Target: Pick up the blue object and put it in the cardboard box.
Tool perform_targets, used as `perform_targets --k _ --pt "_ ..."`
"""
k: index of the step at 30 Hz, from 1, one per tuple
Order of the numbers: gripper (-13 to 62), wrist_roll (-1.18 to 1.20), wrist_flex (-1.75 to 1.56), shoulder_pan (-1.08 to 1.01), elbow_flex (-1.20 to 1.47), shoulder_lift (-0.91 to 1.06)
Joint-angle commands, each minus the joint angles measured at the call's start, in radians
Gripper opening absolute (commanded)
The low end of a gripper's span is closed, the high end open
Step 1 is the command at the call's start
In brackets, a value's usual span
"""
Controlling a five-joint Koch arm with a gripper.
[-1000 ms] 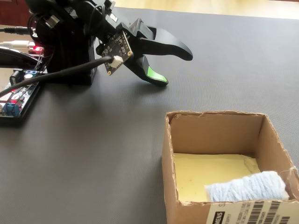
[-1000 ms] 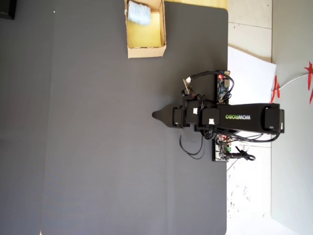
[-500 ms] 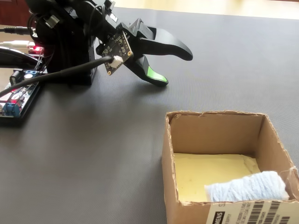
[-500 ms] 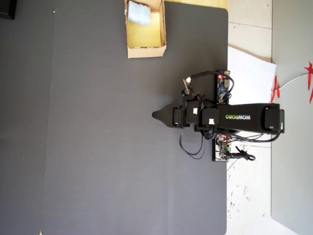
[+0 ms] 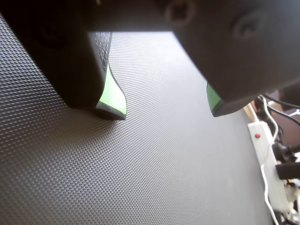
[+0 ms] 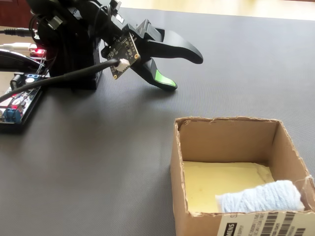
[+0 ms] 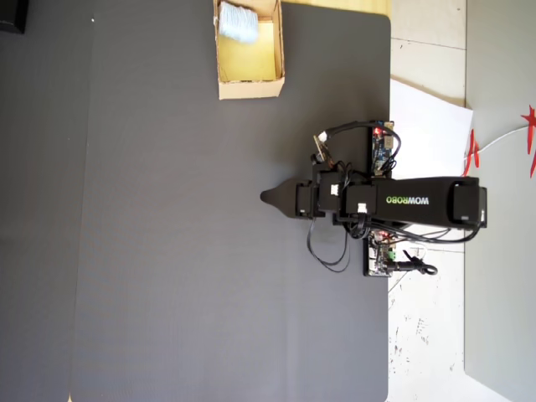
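Note:
The blue object [image 6: 261, 196], a pale ribbed lump, lies inside the cardboard box [image 6: 221, 140] against its near right corner in the fixed view. Seen from overhead, the blue object [image 7: 237, 23] sits at the far left end of the box [image 7: 251, 86]. My gripper [image 6: 186, 73] hovers low over the dark mat, well behind the box, open, with nothing between its green-padded fingers. In the wrist view the gripper [image 5: 165, 112] shows only bare mat in the gap. Overhead, the gripper [image 7: 266, 198] points left, far below the box.
A white power strip [image 5: 267, 154] with cables lies past the mat's right edge in the wrist view. Circuit boards [image 6: 17, 103] and wires sit by the arm's base [image 6: 69, 49]. Overhead, the mat's edge [image 7: 390, 251] runs beside the arm.

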State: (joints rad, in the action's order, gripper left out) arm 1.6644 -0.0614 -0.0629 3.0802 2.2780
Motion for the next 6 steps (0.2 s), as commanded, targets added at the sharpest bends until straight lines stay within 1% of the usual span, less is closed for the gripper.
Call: perform_targets --k 1,6 --pt "34.1 0.011 0.114 0.002 0.038 0.089" --pt "34.1 0.011 0.114 0.002 0.038 0.089"
